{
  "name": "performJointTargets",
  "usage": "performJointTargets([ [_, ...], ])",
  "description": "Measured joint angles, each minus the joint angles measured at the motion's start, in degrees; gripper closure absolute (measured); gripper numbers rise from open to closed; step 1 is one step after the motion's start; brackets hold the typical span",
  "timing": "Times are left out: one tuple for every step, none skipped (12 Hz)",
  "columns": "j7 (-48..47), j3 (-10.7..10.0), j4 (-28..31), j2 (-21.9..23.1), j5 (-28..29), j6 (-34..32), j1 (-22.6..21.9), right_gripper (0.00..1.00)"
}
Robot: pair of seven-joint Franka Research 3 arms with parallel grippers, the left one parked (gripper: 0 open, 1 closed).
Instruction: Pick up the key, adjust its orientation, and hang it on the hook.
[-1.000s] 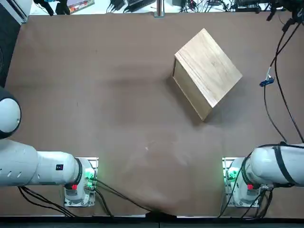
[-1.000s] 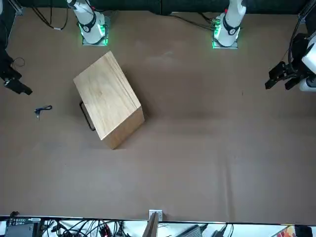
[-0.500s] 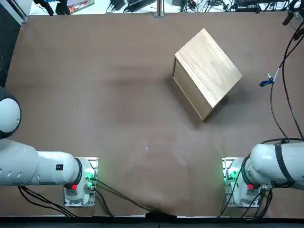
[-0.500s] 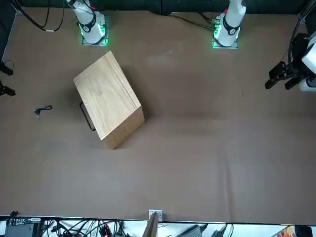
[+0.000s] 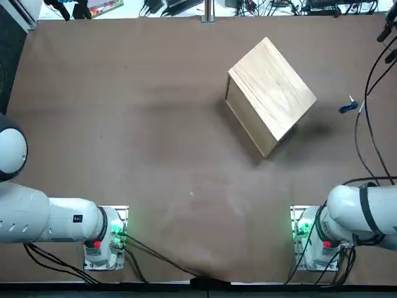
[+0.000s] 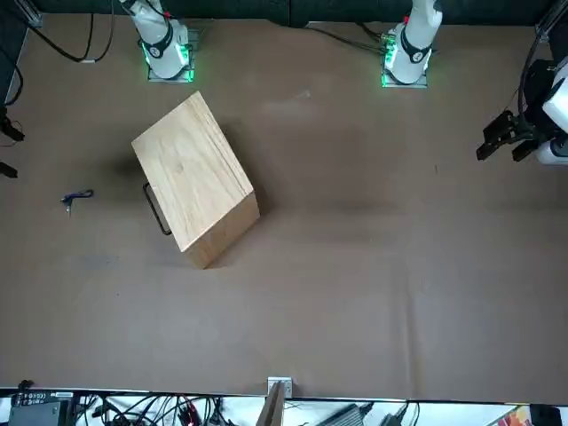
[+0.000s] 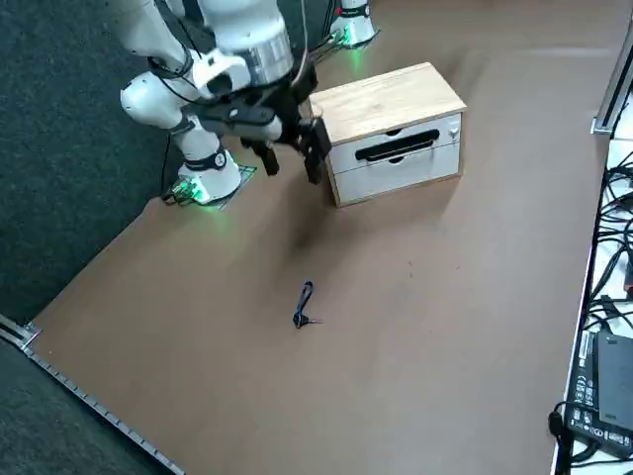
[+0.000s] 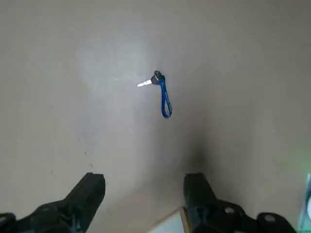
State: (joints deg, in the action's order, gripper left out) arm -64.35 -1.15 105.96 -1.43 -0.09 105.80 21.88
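The empty right gripper (image 8: 144, 180), its fingers spread wide above the worktop (image 6: 355, 293), has shifted farther to the robot's right and slightly back towards its base, while the key (image 8: 154, 79) lies unmoved beside the wooden box (image 7: 396, 129), so the grasp apparently still needs lining up.

One key (image 7: 301, 320) on the table, at three o'clock from the box in the top view, with one blue loop (image 8: 166, 99) on it! One wooden box (image 5: 272, 93), two o'clock from the table's middle, showing two white drawers (image 7: 398, 158) and one black handle (image 7: 398, 145). One right gripper (image 8: 145, 179), farther out towards two o'clock, two fingers apart!
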Motion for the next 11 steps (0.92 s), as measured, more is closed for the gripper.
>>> performJointTargets([
  [-0.02, 0.00, 1.51, -0.18, 0.00, 1.94, 0.50, 0.00],
  [-0.02, 0.00, 3.24, -0.40, 0.00, 4.23, 0.91, 0.00],
  [-0.02, 0.00, 5.23, -0.75, 0.00, 6.97, 1.32, 0.01],
  [-0.02, 0.00, 7.38, -1.18, 0.00, 9.90, 1.66, 0.01],
  [0.14, 0.01, 9.44, -1.83, -0.02, 12.66, 1.95, 0.01],
  [0.83, 0.01, 11.33, -2.66, -0.07, 15.11, 2.24, 0.01],
  [2.13, 0.02, 12.83, -3.65, -0.08, 17.35, 2.53, 0.01],
  [3.45, 0.01, 14.07, -4.72, -0.09, 19.50, 2.80, 0.01],
  [5.90, 0.02, 16.56, -6.74, -0.09, 24.89, 3.49, 0.01],
  [6.95, 0.02, 18.03, -7.78, -0.09, 28.06, 3.92, 0.01],
  [7.51, 0.02, 19.43, -8.88, -0.09, 30.85, 4.35, 0.01],
])
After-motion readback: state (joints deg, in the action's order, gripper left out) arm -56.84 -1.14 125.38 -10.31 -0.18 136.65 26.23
